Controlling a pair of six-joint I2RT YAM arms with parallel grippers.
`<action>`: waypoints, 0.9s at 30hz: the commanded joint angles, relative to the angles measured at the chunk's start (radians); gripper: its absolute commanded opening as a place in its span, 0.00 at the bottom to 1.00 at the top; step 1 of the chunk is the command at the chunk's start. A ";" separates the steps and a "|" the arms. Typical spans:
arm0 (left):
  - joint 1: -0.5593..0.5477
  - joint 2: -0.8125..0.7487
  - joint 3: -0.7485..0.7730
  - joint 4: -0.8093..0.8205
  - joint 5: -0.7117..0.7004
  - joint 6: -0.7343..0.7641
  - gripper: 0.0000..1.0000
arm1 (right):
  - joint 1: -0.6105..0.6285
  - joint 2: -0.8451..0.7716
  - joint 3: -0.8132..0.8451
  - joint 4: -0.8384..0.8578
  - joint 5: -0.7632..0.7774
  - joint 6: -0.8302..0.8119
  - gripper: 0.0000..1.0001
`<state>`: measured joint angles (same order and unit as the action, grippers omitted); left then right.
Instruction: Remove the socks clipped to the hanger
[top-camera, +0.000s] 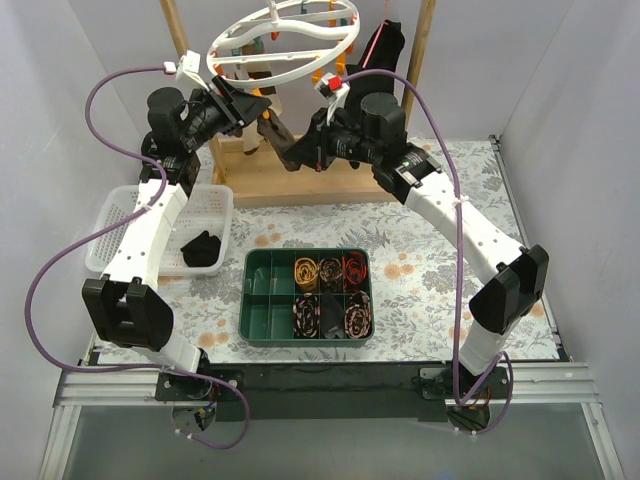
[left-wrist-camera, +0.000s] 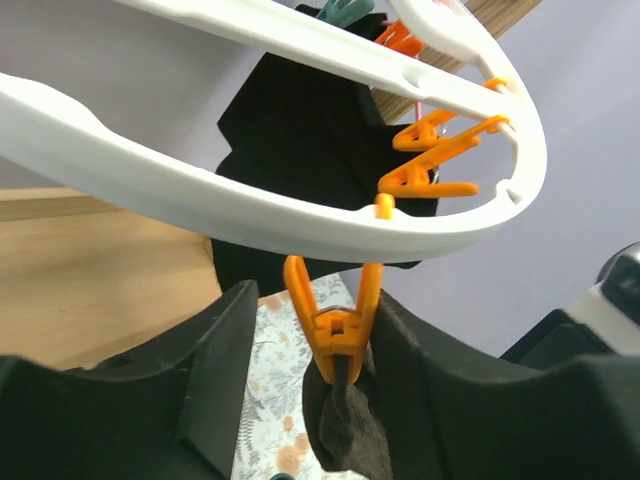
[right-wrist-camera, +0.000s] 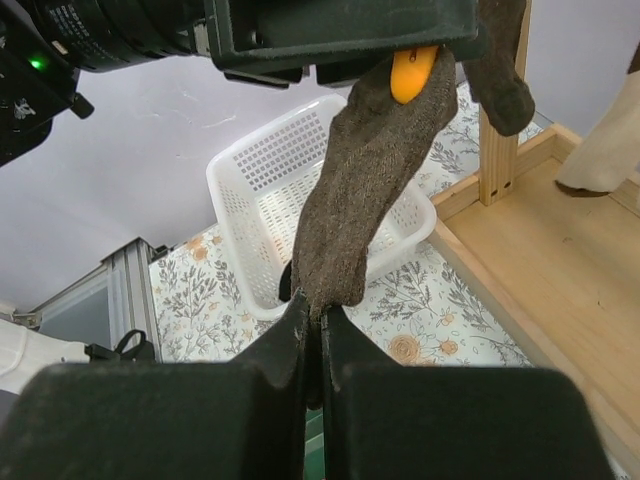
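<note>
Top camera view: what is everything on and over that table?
hanger: one, white, hung up at the back
pegs: several, mostly orange, along the hanger's rim
dark brown socks: two, hanging, the front one from an orange peg
black garment: one, pink strip, right of the hanger
wooden frame: one, pale wood, at the back
basket: one, white, left; holds a black sock
tray: one, green, centre; at least five rolled sock bundles
left gripper: black, either side of that peg
right gripper: black, pinching the front sock's lower end
</note>
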<state>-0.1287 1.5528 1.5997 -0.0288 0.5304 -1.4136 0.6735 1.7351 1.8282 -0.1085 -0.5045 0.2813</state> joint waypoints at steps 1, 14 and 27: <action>-0.003 -0.020 0.017 0.067 0.003 -0.028 0.40 | -0.003 -0.057 -0.033 0.035 -0.020 -0.014 0.01; -0.005 -0.028 0.003 0.110 0.037 -0.045 0.00 | -0.003 -0.100 -0.109 0.035 -0.016 -0.008 0.01; -0.005 -0.140 -0.208 0.006 0.193 0.018 0.69 | -0.005 -0.262 -0.345 -0.083 -0.116 -0.089 0.01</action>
<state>-0.1307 1.4906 1.4597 0.0162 0.6186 -1.4235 0.6735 1.5372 1.5177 -0.1368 -0.5442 0.2543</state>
